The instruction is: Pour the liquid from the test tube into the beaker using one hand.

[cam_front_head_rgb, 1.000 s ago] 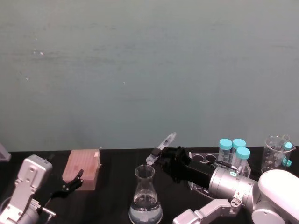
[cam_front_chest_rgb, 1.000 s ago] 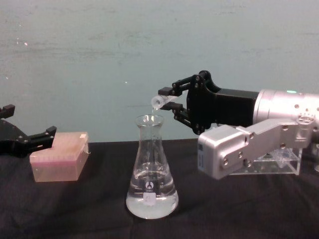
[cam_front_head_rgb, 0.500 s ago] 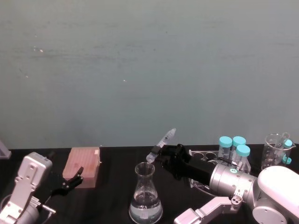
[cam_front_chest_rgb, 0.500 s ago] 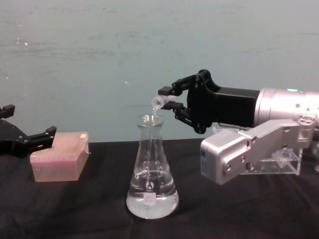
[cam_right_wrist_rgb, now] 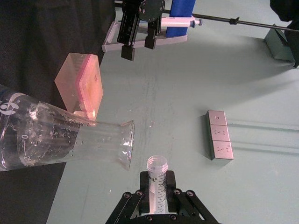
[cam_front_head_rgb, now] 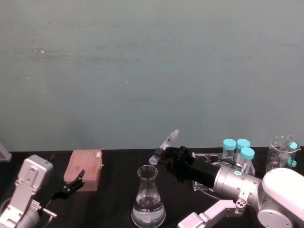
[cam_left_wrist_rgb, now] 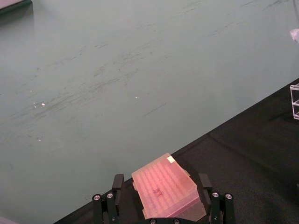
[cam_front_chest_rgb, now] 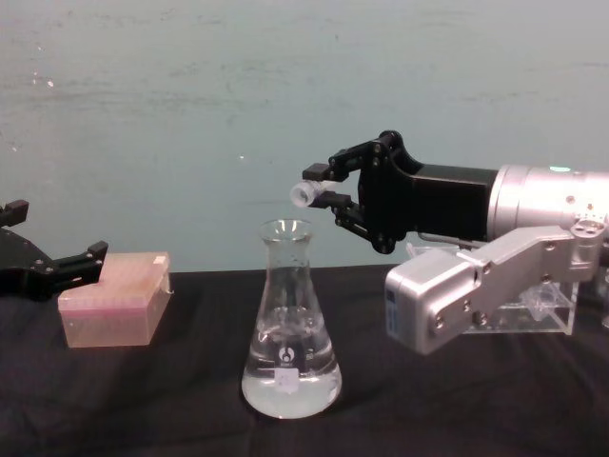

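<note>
The beaker (cam_front_head_rgb: 147,199) (cam_front_chest_rgb: 289,333) (cam_right_wrist_rgb: 60,140) stands on the black table with clear liquid (cam_front_chest_rgb: 289,386) pooled in its wide base. My right gripper (cam_front_head_rgb: 160,156) (cam_front_chest_rgb: 320,187) (cam_right_wrist_rgb: 157,198) is shut on the test tube (cam_front_head_rgb: 166,143) (cam_right_wrist_rgb: 156,179), holding it tilted. The tube's open mouth (cam_front_chest_rgb: 302,193) hangs just above the beaker's rim, to its right, without touching. I cannot make out any liquid inside the tube. My left gripper (cam_front_head_rgb: 73,185) (cam_front_chest_rgb: 48,238) (cam_left_wrist_rgb: 161,196) is parked open at the left, empty.
A pink tip box (cam_front_head_rgb: 84,170) (cam_front_chest_rgb: 114,298) (cam_left_wrist_rgb: 168,193) lies left of the beaker, by the left gripper. Behind my right arm stand a clear rack (cam_front_chest_rgb: 547,309), teal-capped tubes (cam_front_head_rgb: 237,149) and a glass cup (cam_front_head_rgb: 280,154).
The test tube has tipped over slightly further above the beaker's rim, and the right wrist has turned a little. The left arm is still.
</note>
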`<state>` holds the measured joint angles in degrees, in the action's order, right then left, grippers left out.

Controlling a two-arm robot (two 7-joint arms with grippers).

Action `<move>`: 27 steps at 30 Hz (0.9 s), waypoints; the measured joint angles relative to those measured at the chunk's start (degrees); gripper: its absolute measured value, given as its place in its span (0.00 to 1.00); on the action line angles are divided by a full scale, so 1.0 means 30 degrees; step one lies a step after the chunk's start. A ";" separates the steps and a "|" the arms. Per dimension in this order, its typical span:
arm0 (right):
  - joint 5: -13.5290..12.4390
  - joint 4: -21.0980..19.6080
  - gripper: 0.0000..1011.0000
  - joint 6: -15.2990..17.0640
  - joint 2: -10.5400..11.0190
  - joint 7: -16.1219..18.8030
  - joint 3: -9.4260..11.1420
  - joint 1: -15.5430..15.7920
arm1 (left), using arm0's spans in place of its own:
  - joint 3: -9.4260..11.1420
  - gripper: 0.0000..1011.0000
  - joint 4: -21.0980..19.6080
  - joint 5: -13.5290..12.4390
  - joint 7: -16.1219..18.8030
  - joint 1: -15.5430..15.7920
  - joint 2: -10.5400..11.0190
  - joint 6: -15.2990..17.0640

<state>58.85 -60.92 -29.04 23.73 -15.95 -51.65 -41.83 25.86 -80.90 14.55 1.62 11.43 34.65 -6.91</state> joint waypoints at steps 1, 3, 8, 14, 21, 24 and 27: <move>-0.0001 -0.0006 0.19 0.0009 0.0011 0.0001 -0.0020 -0.0009 | 0.0001 0.99 0.0000 -0.0001 0.0000 0.0001 0.0000 0.0000; 0.0000 -0.0016 0.19 0.0024 0.0018 0.0001 -0.0036 -0.0014 | 0.0001 0.99 -0.0001 -0.0003 0.0000 0.0000 0.0000 0.0000; -0.0530 -0.0121 0.19 0.0057 0.0009 0.0362 0.0114 0.0060 | 0.0001 0.99 -0.0001 -0.0001 0.0001 0.0001 0.0000 -0.0001; -0.4880 -0.0547 0.19 -0.0404 -0.0277 0.3244 0.1837 0.0826 | 0.0001 0.99 0.0000 -0.0002 0.0000 0.0000 0.0000 0.0001; -1.2140 -0.0684 0.19 0.0205 -0.0701 0.8148 0.4367 0.1615 | 0.0001 0.99 -0.0001 -0.0002 0.0001 -0.0001 0.0000 0.0000; -1.5051 -0.0565 0.19 0.0946 -0.0809 1.0220 0.5411 0.1788 | 0.0001 0.99 0.0000 -0.0002 0.0000 0.0001 0.0001 0.0000; -1.7537 -0.0324 0.19 0.1916 -0.0886 1.1989 0.6395 0.1887 | 0.0001 0.99 -0.0001 -0.0002 0.0000 0.0000 0.0000 0.0000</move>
<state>6.24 -61.89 -23.29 21.07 20.02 -32.46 -36.17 25.86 -80.90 14.55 1.62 11.43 34.65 -6.91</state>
